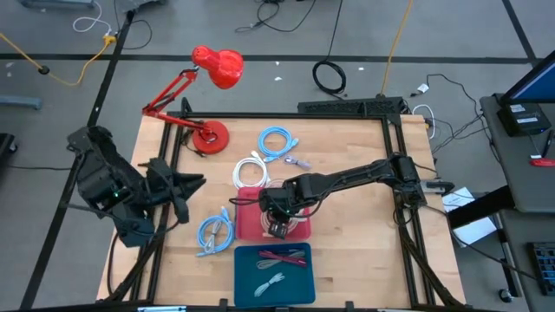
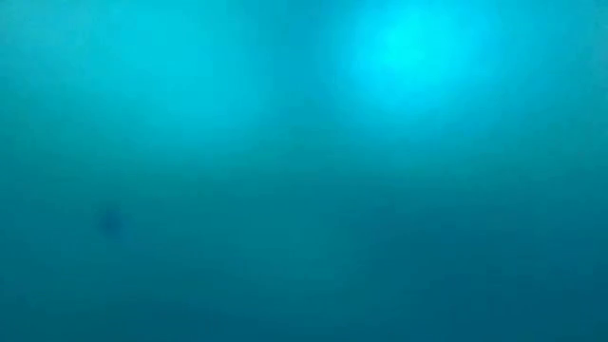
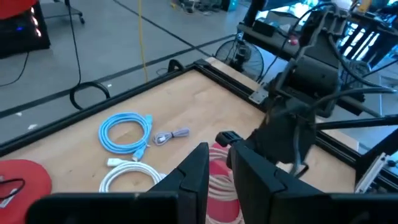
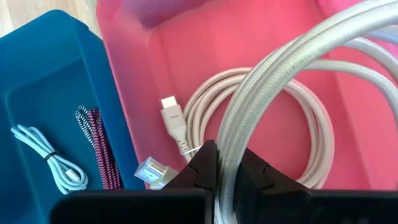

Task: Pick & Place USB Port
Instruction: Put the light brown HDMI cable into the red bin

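the right gripper (image 4: 216, 163) is above the pink tray (image 4: 155, 74), its fingers closed on a white braided cable (image 4: 273, 74); the left gripper (image 3: 219, 171) waits at the table (image 1: 347, 147) left side, fingers narrow, holding nothing

The right arm stretches left across the surface's middle, wrist bent down, its pincer (image 1: 277, 227) clamped tight. The left arm waits folded at the left edge, pincer (image 1: 192, 183) slightly parted.

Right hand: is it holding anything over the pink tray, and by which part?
The right hand is shut on a white braided cable, pinching a strand of its loop, above the pink tray.
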`<action>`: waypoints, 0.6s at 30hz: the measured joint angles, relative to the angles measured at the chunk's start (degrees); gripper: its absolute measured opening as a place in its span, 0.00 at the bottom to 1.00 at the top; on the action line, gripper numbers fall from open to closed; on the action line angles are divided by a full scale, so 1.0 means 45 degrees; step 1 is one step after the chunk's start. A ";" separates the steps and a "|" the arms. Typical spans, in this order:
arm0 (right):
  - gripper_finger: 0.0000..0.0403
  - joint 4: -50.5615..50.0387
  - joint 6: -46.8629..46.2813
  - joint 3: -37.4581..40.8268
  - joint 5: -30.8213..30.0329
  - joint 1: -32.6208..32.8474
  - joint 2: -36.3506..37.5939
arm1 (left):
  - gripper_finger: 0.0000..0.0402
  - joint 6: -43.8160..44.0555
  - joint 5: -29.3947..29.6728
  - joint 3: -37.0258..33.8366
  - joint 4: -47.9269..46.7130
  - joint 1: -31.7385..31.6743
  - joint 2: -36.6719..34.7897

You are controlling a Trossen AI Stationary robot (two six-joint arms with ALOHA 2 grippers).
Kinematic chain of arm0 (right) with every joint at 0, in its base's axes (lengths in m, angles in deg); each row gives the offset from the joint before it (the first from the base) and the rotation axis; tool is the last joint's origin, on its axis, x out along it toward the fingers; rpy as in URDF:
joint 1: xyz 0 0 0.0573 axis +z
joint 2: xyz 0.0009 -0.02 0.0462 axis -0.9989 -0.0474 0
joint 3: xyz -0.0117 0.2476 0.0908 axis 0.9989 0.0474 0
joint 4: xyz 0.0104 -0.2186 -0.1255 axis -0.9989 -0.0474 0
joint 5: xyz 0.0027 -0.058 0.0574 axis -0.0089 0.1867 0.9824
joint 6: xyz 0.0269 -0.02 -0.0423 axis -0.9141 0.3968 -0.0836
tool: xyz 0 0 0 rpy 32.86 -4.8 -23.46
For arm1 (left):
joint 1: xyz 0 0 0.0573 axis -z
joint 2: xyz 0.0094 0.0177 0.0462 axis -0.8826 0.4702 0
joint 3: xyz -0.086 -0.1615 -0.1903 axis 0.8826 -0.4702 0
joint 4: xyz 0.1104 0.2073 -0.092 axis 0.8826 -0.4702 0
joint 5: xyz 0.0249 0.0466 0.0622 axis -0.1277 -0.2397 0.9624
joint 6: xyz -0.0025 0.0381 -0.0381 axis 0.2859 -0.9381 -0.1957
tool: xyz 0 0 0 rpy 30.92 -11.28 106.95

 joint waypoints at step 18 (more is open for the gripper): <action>0.06 0.0180 -0.0073 0.0019 0.0244 0.0183 0.0000 | 0.18 0.0041 -0.0121 -0.0005 -0.0002 -0.0002 0.0046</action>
